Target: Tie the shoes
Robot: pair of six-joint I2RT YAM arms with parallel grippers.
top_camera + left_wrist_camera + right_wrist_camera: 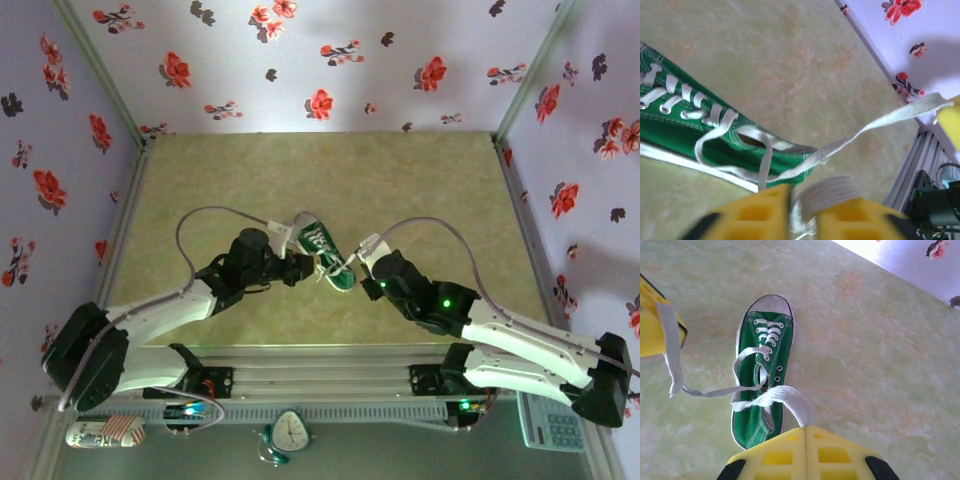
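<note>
Sneaker [751, 420] lies flat, right end effector [805, 430] clamped on 1 lace [790, 400], left end effector [801, 199] seemingly parted.

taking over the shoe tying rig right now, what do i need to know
Left pincer: jaws parted, a bunch of white lace lying loose between the fingers.
Right pincer: shut on the second white lace end, drawn out from the shoe.
Small dark green canvas sneaker: flat on the pale green tabletop, between the two pincers.
Done: both lace ends are pulled out and crossed near the top eyelets.
Left: no bow visible. I cannot tell whether a first knot is cinched. Regrip the loose lace first.
</note>
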